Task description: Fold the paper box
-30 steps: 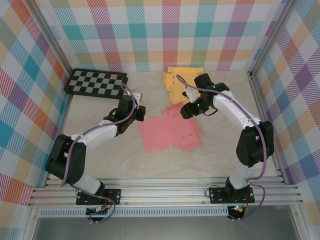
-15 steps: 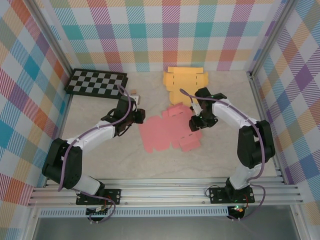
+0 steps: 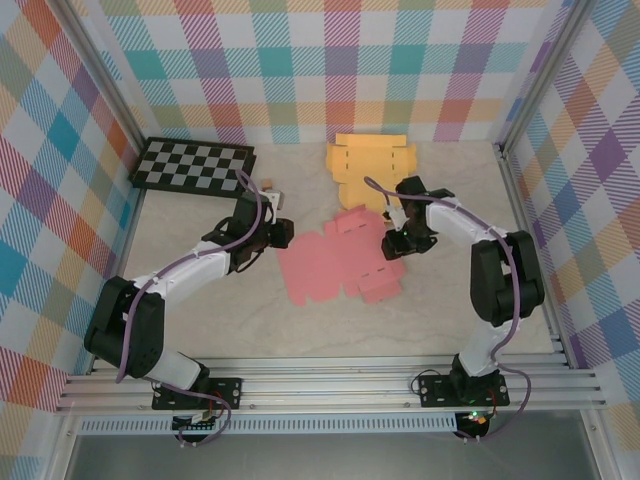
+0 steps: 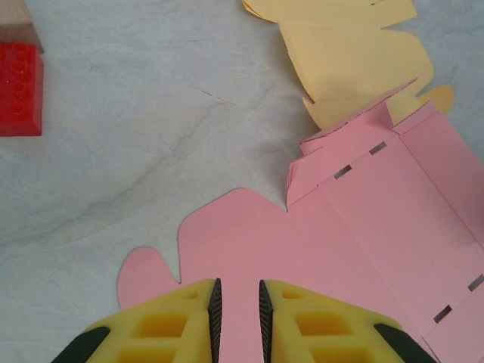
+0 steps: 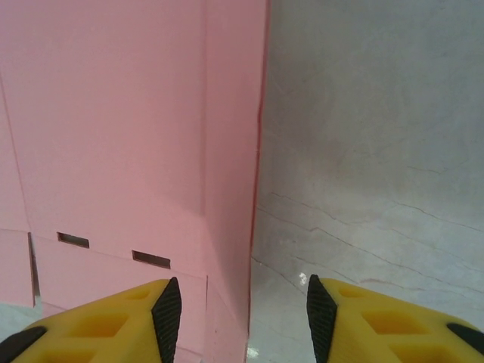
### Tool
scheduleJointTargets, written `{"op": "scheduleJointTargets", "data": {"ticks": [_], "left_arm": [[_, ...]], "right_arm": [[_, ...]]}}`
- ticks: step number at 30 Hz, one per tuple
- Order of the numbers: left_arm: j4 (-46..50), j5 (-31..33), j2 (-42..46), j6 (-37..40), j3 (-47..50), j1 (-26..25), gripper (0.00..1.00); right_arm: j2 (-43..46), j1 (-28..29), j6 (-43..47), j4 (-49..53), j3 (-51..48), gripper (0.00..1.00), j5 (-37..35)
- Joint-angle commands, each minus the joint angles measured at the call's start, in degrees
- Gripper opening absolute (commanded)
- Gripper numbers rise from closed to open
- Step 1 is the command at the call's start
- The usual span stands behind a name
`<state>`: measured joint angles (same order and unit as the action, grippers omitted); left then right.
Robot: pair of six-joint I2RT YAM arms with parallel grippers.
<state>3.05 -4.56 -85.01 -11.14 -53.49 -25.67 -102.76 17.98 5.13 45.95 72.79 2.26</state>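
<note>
The paper box is a flat pink cutout [image 3: 335, 262] lying in the middle of the table. My left gripper [image 3: 283, 232] sits well above its left edge. In the left wrist view its fingers [image 4: 237, 299] stand a narrow gap apart above the pink sheet [image 4: 340, 242], with nothing pinched between them. My right gripper [image 3: 393, 243] is at the sheet's right edge. In the right wrist view it [image 5: 243, 302] is half open. Its jaws straddle a right side panel [image 5: 227, 151] that stands up from the sheet, touching neither pad.
A second flat cutout, yellow [image 3: 368, 165], lies behind the pink one, which overlaps its near edge. A checkerboard [image 3: 193, 164] lies at the back left. A red brick [image 4: 19, 89] and a wooden block [image 4: 15, 19] sit behind the left gripper. Plaid walls enclose the table.
My right gripper came down from near the yellow sheet to the pink sheet's right edge, and its jaws narrowed somewhat. The left gripper stayed nearly still above the pink sheet's left edge.
</note>
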Motion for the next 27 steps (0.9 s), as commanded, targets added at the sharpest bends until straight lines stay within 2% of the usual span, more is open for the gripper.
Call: {"op": "scheduleJointTargets", "data": {"ticks": [1, 4, 6, 9, 12, 15, 18, 20, 24, 27], "left_arm": [[-0.67, -2.03, -0.42, -0.11, -0.73, 0.14, 0.23], [-0.75, -2.12, -0.46, -0.20, -0.82, 0.10, 0.23], [-0.76, -2.10, -0.45, -0.15, -0.82, 0.09, 0.23], [-0.68, -2.03, -0.60, 0.34, -0.91, 0.10, 0.23], [-0.26, -1.95, -0.68, 2.26, -1.43, 0.20, 0.23], [-0.14, -3.34, -0.49, 5.54, -2.05, 1.30, 0.26], [-1.81, -8.78, -0.24, 7.00, -2.11, 5.43, 0.42], [-4.44, -14.63, -0.51, 6.74, -1.47, 8.51, 0.46], [-9.14, -20.60, -0.56, 5.88, 0.61, 10.60, 0.47], [-14.30, -24.89, 0.58, 5.69, 4.44, 10.54, 0.47]], "right_arm": [[-1.38, 0.21, 2.46, -2.23, -1.31, 0.48, 5.28], [-1.74, 0.21, 3.38, -3.44, -1.52, 0.44, 6.98], [-1.83, 0.22, 4.39, -3.70, -1.35, 0.37, 8.14], [-1.83, 0.21, 6.08, -2.96, -0.67, 0.16, 8.22], [-0.62, 0.59, 9.30, -1.59, -0.45, 0.01, 7.02], [3.79, 2.31, 14.59, -3.95, -1.94, 0.00, 3.11], [10.07, 5.19, 25.22, -8.85, -4.23, 0.00, -1.05], [13.37, 6.75, 32.25, -12.60, -5.15, 0.00, -4.17], [16.30, 9.92, 45.67, -20.32, -6.13, 0.00, -12.24], [14.64, 12.65, 52.81, -28.21, -7.00, 0.00, -23.38]]}}
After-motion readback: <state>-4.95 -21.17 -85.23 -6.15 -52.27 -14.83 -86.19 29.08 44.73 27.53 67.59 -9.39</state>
